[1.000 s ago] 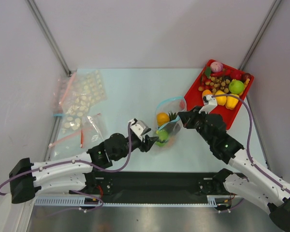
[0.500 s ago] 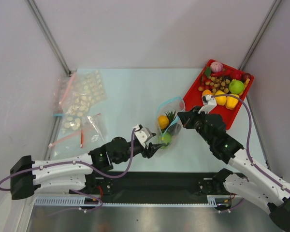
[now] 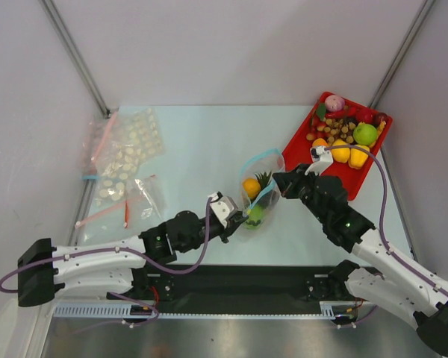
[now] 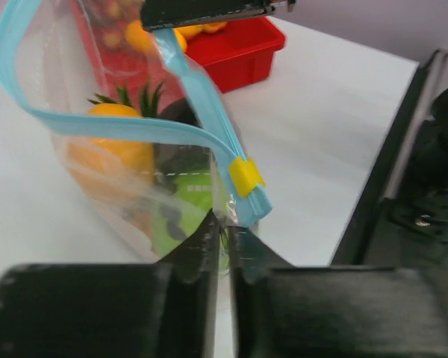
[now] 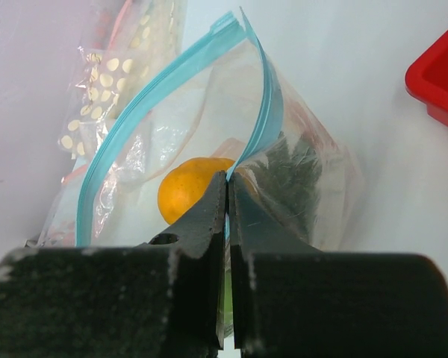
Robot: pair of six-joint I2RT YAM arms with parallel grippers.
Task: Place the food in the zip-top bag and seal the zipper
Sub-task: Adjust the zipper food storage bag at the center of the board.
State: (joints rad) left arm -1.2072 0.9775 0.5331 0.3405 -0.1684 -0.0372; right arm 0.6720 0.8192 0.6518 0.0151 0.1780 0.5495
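Note:
The clear zip-top bag (image 3: 255, 195) stands mid-table with its mouth gaping. Inside lie a round orange, a pineapple (image 4: 112, 153) with green leaves (image 5: 291, 173) and a green round fruit (image 4: 181, 212). My right gripper (image 3: 278, 181) is shut on the light-blue zipper (image 5: 134, 119) at the bag's far side, pinching the strip between its fingertips (image 5: 228, 179). My left gripper (image 3: 239, 218) is shut on the bag's near corner (image 4: 225, 227), just under the yellow slider (image 4: 246, 177) at the end of the zipper (image 4: 134, 128).
A red tray (image 3: 297, 142) holding several more toy foods sits at the back right, close behind the right gripper. Clear bags with pink strips (image 3: 123, 160) lie at the far left. A black rail runs along the near table edge.
My left gripper has moved right to the bag's near corner and gone from open to shut on it. The bag has pulled slightly toward the right gripper, which still holds the strip.

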